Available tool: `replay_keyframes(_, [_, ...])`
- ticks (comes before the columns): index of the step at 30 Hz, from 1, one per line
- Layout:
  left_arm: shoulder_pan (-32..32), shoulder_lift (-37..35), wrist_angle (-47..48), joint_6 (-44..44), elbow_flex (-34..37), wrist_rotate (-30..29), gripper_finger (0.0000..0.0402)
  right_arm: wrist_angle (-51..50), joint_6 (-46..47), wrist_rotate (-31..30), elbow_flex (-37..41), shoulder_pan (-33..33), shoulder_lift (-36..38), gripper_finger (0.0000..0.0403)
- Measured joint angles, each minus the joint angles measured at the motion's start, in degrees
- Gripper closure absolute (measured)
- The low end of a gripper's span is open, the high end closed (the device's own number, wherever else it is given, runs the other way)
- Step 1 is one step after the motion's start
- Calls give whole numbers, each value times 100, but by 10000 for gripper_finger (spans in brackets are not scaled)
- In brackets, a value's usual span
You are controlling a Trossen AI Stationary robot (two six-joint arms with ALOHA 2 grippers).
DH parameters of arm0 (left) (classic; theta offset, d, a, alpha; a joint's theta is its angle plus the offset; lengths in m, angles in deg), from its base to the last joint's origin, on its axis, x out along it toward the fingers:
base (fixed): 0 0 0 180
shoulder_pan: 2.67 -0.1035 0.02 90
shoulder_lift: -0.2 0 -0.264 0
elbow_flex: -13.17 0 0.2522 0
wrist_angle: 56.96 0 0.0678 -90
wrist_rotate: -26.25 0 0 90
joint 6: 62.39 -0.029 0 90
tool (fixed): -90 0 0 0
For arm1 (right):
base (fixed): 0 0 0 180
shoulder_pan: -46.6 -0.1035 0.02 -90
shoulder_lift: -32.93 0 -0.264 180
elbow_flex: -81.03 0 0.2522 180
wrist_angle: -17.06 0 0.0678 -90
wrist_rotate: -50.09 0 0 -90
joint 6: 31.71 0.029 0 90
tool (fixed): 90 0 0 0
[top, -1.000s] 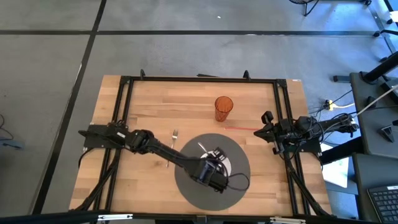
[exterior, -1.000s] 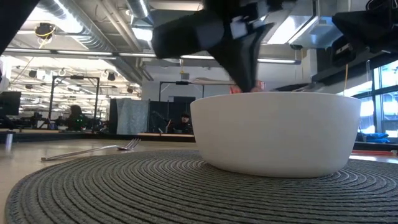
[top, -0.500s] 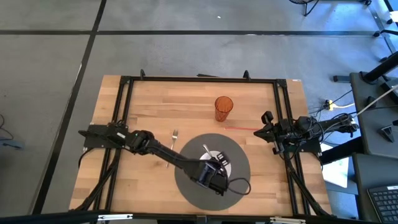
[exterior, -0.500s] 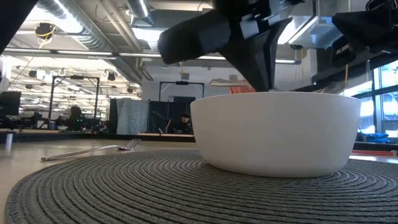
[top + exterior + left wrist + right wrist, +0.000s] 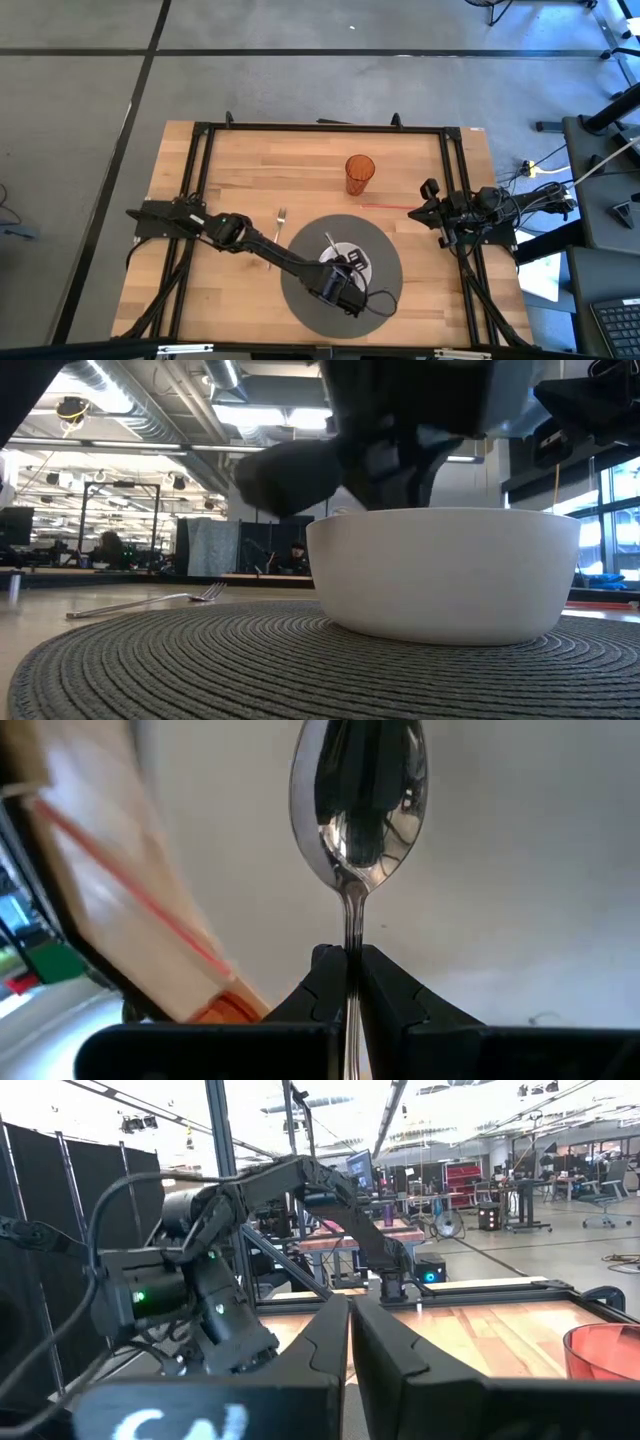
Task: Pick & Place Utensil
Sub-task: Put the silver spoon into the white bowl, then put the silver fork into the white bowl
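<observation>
Where the low view looked across the round grey placemat, the white bowl filled the middle and its wall hid whatever lay inside; the dark mass of the left arm above the rim was blurred and its fingers could not be made out there. From overhead, the left gripper covered only the lower part of the bowl, leaving much of the white interior visible. The left wrist view showed the interior close up: the spoon hung with its bowl end forward against the white inner wall, handle clamped between the two dark fingers, which were closed tight on it. In the high view a short length of the spoon showed beyond the gripper, pointing towards the far-left of the mat.

An orange cup stood upright on the tabletop beyond the mat, contents not discernible. A thin red straw or stick lay flat between cup and right arm. A fork lay on the wood just beside the mat's left edge, also seen lying flat in the low view.

Left arm reached from its base at the left side diagonally over the mat, wrist over the bowl. Right gripper was parked at the right edge of the tabletop, fingers pressed together and holding nothing, per the right wrist view
</observation>
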Motion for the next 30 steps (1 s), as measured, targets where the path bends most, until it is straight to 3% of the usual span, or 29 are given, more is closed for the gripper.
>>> replay_keyframes(5, [-4, 57, -87, -470, -15, -160, 393, -41, 131, 0, 0, 2, 0, 383])
replay_keyframes(13, [1, 58, -137, -392, -14, -438, 365, -39, 111, 0, 0, 0, 2, 383])
replay_keyframes(22, [52, 56, -135, -392, -14, -307, 347, -39, 118, 0, 0, 0, 2, 383])
replay_keyframes(28, [183, -32, 78, -130, -232, -1556, 356, -39, 121, 0, 0, 2, 0, 383])
replay_keyframes(30, [209, -348, 326, 393, -233, -1573, 360, -40, 124, 2, 0, 0, 0, 383])
